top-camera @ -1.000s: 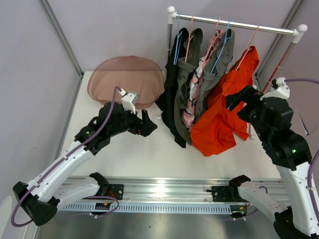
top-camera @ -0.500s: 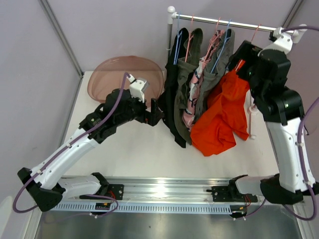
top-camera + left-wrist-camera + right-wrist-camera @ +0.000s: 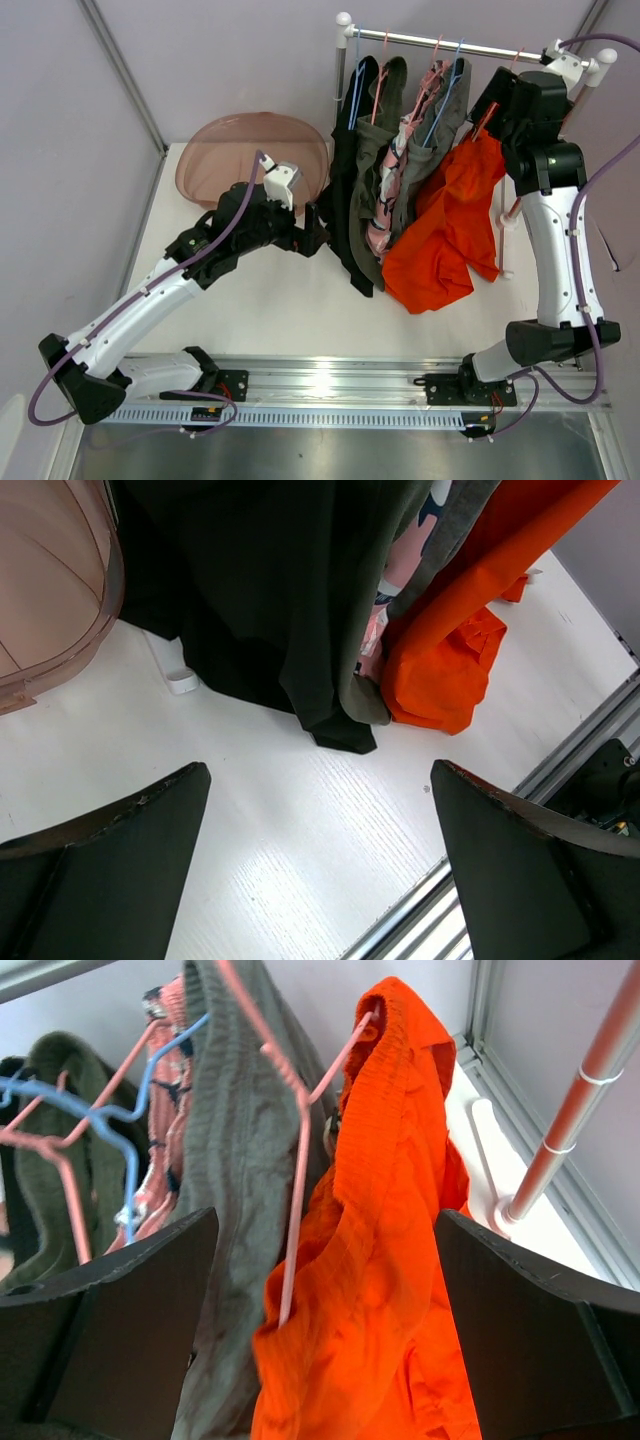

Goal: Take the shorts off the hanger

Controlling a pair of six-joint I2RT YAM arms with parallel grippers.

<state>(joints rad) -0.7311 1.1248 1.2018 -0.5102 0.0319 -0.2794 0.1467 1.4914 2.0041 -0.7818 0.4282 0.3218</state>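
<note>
The orange shorts (image 3: 445, 235) are hanging from a pink hanger (image 3: 300, 1120) at the right end of the rail (image 3: 450, 45), and their lower folds are lying on the bench (image 3: 280, 300). To their left, the grey-green shorts (image 3: 440, 130), the pink patterned shorts (image 3: 385, 215), an olive pair (image 3: 372, 160) and the black shorts (image 3: 345, 190) are hanging side by side. The right tool (image 3: 327, 1215) is hovering up by the rail with its fingers spread wide, and the orange waistband and hanger are showing between them. The left tool (image 3: 318, 780), likewise spread wide and gripping nothing, is pointing at the black hem, near a pink basin (image 3: 250, 155).
</note>
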